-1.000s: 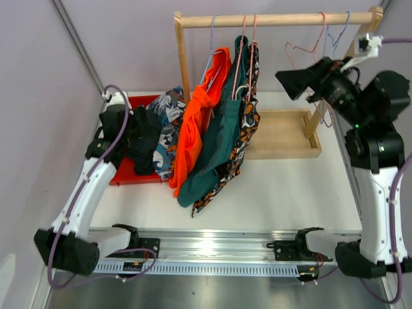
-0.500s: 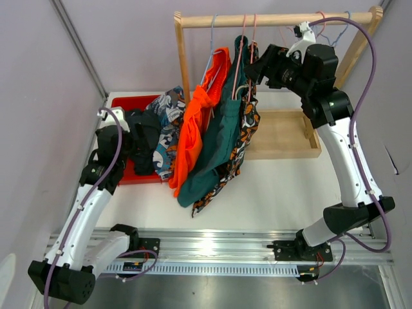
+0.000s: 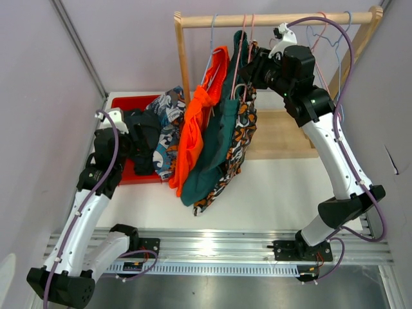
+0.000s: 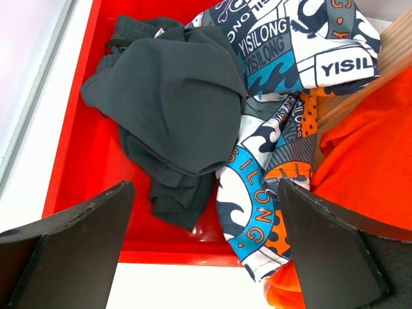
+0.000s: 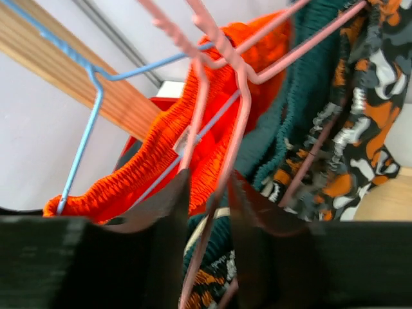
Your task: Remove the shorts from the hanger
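Left claw (image 4: 206, 257): released, jaws wide, above the red tray (image 4: 90, 161) at the bench's left edge. Tray contents: near-black shorts (image 4: 174, 96), blue-white print shorts (image 4: 283, 58). Orange shorts (image 3: 196, 135), teal shorts (image 3: 215, 151) and orange-black-white print shorts (image 3: 244, 129) hang from the far wooden rail (image 3: 277, 19). Right claw (image 5: 209, 212): jaws narrowly straddle a pink hanger (image 5: 238, 116); clamping cannot be determined.
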`<state>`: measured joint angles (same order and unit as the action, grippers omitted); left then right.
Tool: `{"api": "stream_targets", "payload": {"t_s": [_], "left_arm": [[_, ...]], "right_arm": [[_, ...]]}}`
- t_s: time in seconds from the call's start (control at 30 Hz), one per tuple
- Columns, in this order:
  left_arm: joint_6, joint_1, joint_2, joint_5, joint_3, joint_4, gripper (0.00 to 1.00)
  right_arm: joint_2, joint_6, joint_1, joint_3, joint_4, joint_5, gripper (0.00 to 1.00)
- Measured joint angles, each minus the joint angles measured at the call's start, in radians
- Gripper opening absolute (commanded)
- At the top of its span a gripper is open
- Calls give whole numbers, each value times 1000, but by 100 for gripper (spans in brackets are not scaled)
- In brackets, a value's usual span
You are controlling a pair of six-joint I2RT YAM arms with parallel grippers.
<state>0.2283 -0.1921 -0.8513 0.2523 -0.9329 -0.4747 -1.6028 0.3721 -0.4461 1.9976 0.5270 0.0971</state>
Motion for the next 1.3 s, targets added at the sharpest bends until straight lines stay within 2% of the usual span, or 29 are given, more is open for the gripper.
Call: {"api": "stream_targets", "payload": {"t_s": [0.03,0.1,0.23,0.47,0.63,0.87,1.0,1.17,1.3], "left_arm": [[0,0,1,-2,2,1,99],[0,0,3,-3,3,1,99],[0,0,3,-4,4,1,99],[-4,-24,8,-17,3,2,99],[-44,-241,-2,39,-74,-15,99],[-89,-572,-85,64,-381,-18,99],[-117,-737,-148,-34,-502,54,99],[-133,-922,-226,-197,-482,187,99],[-131,-985,-354,-277,-454,297,99]], "right_arm": [[-1,-1,-1,0,3,-10,23],[-1,0,-2,0,8,-23,22],[-1,7,-1,0,22,-50,0],[2,10,-1,0,27,-78,0],[29,-4,-2,13,60,-137,0],[156,-7,-3,44,118,-299,0],[266,3,-5,37,134,-372,0],[361,38,-5,-8,159,-412,0],[380,65,-7,-38,162,-423,0]]}}
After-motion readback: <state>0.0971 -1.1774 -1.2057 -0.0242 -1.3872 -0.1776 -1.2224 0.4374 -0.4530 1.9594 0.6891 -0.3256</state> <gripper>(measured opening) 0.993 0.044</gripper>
